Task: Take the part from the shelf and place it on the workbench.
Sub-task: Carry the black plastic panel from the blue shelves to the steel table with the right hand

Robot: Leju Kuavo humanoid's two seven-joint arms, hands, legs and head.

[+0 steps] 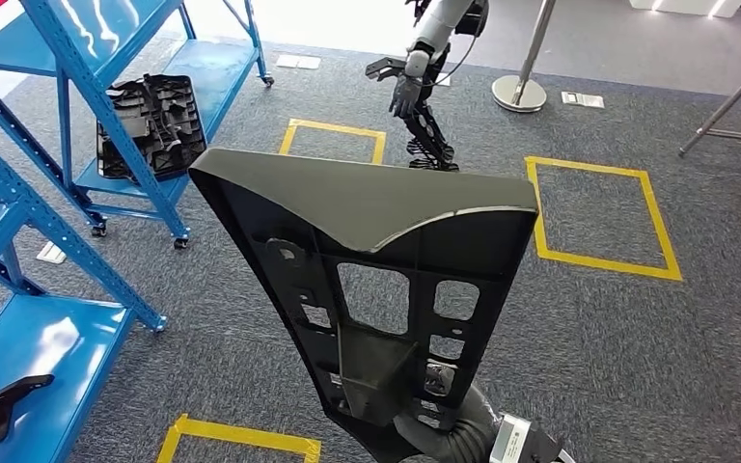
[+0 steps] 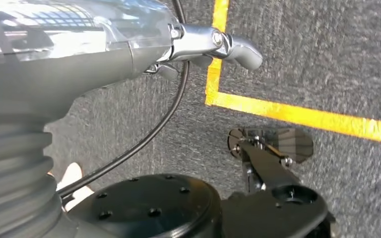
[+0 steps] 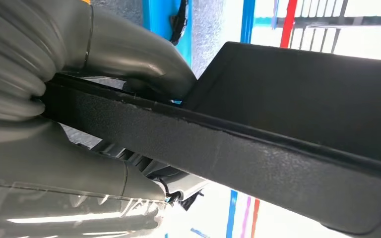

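Half done, we judge: our right hand [image 3: 79, 129] clamps the black part [image 1: 376, 289], raised centre, off the blue shelf [image 1: 29, 347] at left; no workbench visible. Left hand is empty.

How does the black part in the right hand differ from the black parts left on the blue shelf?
The held part is up in the air, gripped at its lower end by the right hand; the shelf parts rest on the blue shelf, lying flat. The held part is a single piece; the shelf parts are single pieces too, lying apart. The held part looms large near the camera; the shelf parts sit farther off. Both are black moulded plastic with ribs and cut-outs.
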